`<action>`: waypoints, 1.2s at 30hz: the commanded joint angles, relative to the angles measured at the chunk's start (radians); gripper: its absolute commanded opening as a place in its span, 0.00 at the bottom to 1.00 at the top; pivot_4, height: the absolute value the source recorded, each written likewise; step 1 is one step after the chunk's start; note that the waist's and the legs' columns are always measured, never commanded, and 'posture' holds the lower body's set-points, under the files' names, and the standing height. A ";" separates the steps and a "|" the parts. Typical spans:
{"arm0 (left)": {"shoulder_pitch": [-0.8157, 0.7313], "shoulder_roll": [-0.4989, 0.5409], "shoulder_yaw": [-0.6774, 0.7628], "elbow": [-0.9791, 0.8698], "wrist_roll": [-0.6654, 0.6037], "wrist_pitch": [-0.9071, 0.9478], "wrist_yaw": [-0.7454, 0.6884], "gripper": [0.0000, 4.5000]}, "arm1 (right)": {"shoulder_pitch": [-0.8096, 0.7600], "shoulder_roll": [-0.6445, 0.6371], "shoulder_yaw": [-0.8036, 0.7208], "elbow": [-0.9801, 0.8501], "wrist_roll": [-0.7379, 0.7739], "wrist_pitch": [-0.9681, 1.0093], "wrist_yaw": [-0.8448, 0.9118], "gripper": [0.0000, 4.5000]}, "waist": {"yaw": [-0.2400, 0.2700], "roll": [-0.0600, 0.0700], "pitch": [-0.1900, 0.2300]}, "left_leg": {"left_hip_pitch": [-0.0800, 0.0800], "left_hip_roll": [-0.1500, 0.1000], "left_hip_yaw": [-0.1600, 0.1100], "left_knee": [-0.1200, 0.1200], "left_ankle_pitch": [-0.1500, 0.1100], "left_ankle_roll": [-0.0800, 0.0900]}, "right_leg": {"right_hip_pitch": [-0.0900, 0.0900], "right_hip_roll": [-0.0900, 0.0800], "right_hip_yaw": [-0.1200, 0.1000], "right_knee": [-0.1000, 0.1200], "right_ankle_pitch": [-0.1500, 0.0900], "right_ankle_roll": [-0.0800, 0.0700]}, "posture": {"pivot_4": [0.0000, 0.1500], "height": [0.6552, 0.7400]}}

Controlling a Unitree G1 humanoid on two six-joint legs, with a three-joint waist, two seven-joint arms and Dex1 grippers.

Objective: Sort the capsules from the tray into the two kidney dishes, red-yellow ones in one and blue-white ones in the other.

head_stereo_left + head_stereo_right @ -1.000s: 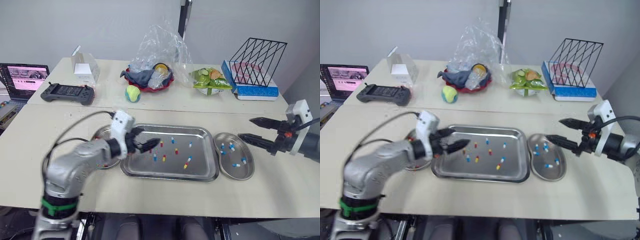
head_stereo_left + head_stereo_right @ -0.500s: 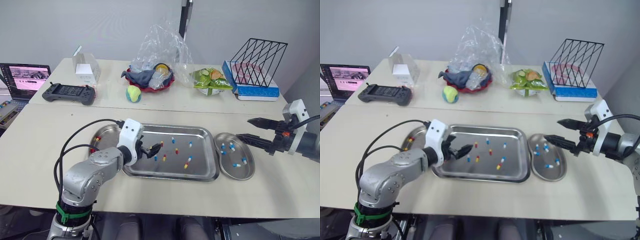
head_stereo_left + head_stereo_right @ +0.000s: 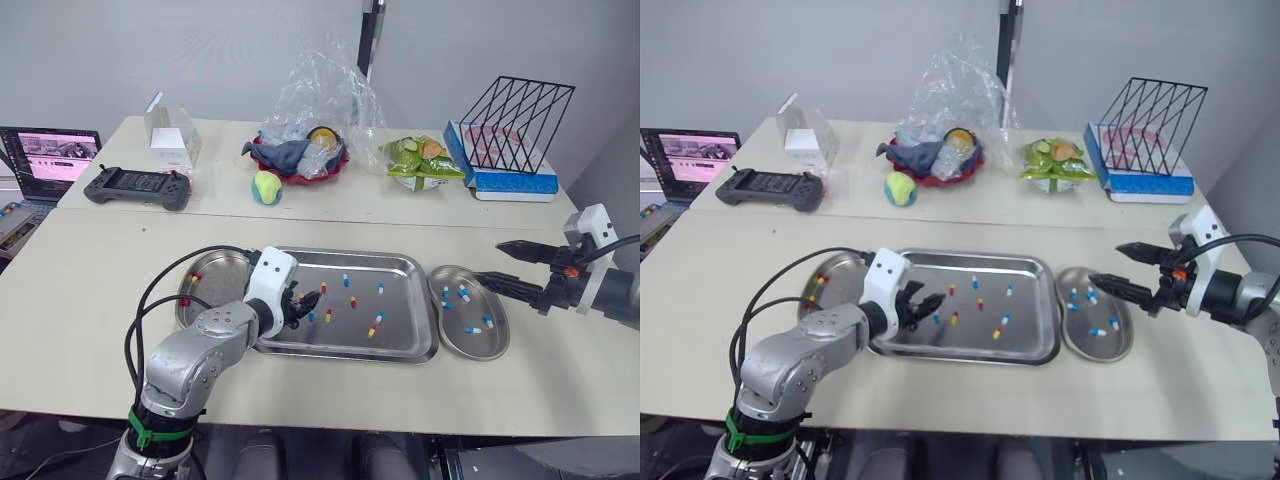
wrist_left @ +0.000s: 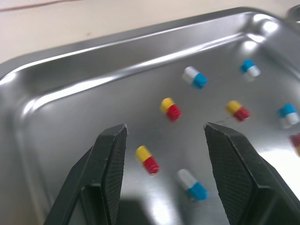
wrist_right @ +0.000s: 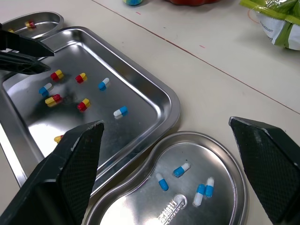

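The steel tray point(image 3: 420, 348) holds several red-yellow and blue-white capsules. My left gripper point(image 3: 306, 304) is open, low over the tray's left part. In the left wrist view a red-yellow capsule point(image 4: 147, 160) lies between its fingers point(image 4: 111, 154), untouched, and a blue-white capsule point(image 4: 192, 184) lies close by. The left kidney dish point(image 3: 218, 290) holds red-yellow capsules point(image 3: 193, 277). The right kidney dish point(image 3: 488, 345) holds blue-white capsules point(image 3: 463, 294). My right gripper point(image 3: 489, 262) hangs wide open and empty above the right dish's far side.
On the far table stand a laptop point(image 3: 48, 155), a game controller point(image 3: 135, 186), a white box point(image 3: 168, 135), a tennis ball point(image 3: 265, 186), a red bowl under a plastic bag point(image 3: 300, 155), a green snack bag point(image 3: 425, 160) and a wire rack point(image 3: 515, 115).
My left arm has swung in and brought its open gripper lower over the tray's left part. The right gripper has hardly moved.
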 commanded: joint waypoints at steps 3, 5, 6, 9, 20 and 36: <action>0.016 0.023 -0.005 0.000 0.047 -0.037 -0.013 0.60 | -0.012 -0.009 -0.034 -0.015 0.003 -0.025 -0.014 1.00 | -0.001 0.000 0.000 | 0.000 0.000 0.000 0.000 0.000 0.000 | 0.000 0.000 0.000 0.000 0.000 0.000 | 1.00 0.92; 0.022 0.019 -0.005 0.006 0.057 -0.044 -0.015 0.60 | -0.013 -0.008 -0.031 -0.014 0.003 -0.028 -0.015 1.00 | 0.000 0.000 0.000 | 0.000 0.000 0.000 0.000 0.000 0.000 | 0.000 0.000 0.000 0.000 0.000 0.000 | 1.00 0.92; 0.025 0.016 -0.007 0.009 0.061 -0.049 -0.016 0.60 | -0.013 -0.008 -0.029 -0.014 0.003 -0.030 -0.016 1.00 | 0.001 0.000 0.000 | 0.000 0.000 0.000 0.000 0.000 0.000 | 0.000 0.000 0.000 0.000 0.000 0.000 | 1.00 0.92; 0.030 0.007 -0.024 0.035 0.071 -0.067 -0.031 0.60 | -0.011 -0.004 -0.026 -0.015 0.003 -0.036 -0.020 1.00 | 0.001 0.000 0.000 | 0.000 0.000 0.000 0.000 0.000 0.000 | 0.000 0.000 0.000 0.000 0.000 0.000 | 1.00 0.92; 0.035 0.024 -0.077 0.077 0.143 -0.097 -0.054 0.60 | 0.003 0.000 -0.032 -0.028 0.001 -0.045 -0.031 1.00 | 0.001 0.000 0.000 | 0.001 0.000 0.000 0.000 0.000 0.000 | 0.001 0.000 0.000 0.000 0.000 0.000 | 1.00 0.92; 0.005 0.028 -0.083 0.091 0.205 -0.080 -0.063 0.00 | -0.023 -0.003 -0.009 -0.013 -0.016 -0.068 -0.048 1.00 | 0.000 0.001 0.000 | 0.002 0.000 0.000 0.000 0.000 0.000 | 0.002 0.000 0.000 0.000 0.000 0.000 | 1.00 0.92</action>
